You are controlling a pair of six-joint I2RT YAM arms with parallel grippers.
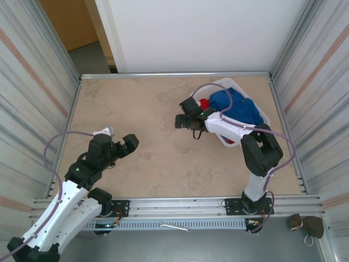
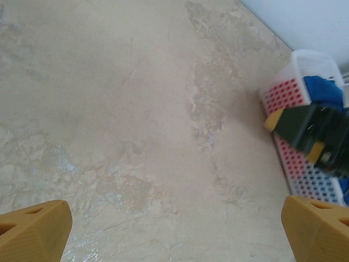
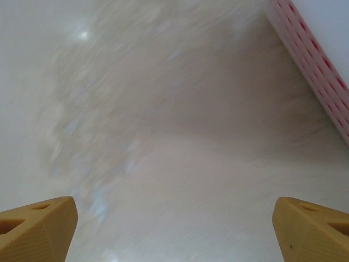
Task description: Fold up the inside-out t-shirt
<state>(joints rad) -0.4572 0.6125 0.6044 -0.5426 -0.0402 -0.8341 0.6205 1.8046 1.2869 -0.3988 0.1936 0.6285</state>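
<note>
L gripper (image 1: 119, 137), R gripper (image 1: 184, 113): fingers spread, both empty.
Blue t-shirt (image 1: 239, 108) bunched in white basket (image 1: 232, 83) at far-right corner of worktop (image 1: 147, 103), touching red garment (image 1: 204, 102); R gripper just beside basket's left side.

You will find no text, label, brand, number or sign that can be read in any of these views. The part of the inside-out t-shirt (image 1: 245, 112) facing you is plain blue cloth, with no legible lettering on it.
</note>
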